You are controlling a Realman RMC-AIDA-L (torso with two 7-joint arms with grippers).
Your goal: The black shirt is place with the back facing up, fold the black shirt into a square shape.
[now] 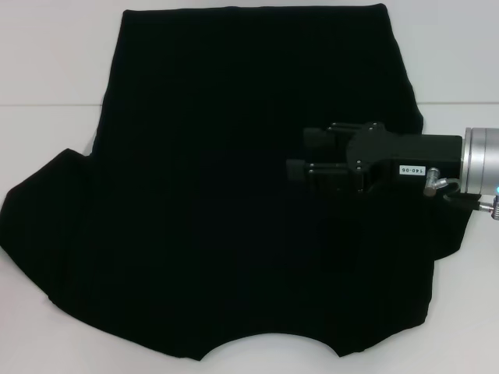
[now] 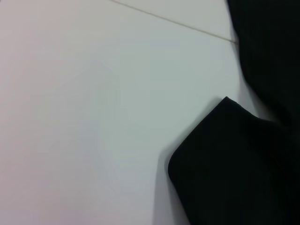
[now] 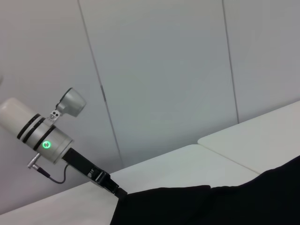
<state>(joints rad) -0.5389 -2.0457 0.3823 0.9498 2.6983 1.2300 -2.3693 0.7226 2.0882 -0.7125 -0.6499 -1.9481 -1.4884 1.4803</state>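
Although the black shirt already looks changed on one side, I judge the folding far from done. From my head camera it lies flat on the white table, covering most of it. The curved neckline is nearest me and the hem runs along the far edge. The sleeve on my left spreads out onto the table. On my right I see no sleeve spread out, so that side may already be folded in, though black on black hides any layer. The outline is a wide trapezoid, not a square. By my reckoning the left sleeve and a fold bringing hem and neckline together are left. My right gripper reaches in from the right over the right half of the shirt. Its two finger tips appear stacked and slightly apart, with nothing visibly between them. Whether it touches the cloth, I cannot tell. The cloth is matte, soft and limp, with faint ripples near the left sleeve.

From my left wrist camera I see the rounded corner of the left sleeve lying on smooth, pale table. My own left fingers are out of view.

From my right wrist camera the shirt's edge sits low over the table. My left arm hangs above the far edge, green light on, its fingers hidden.
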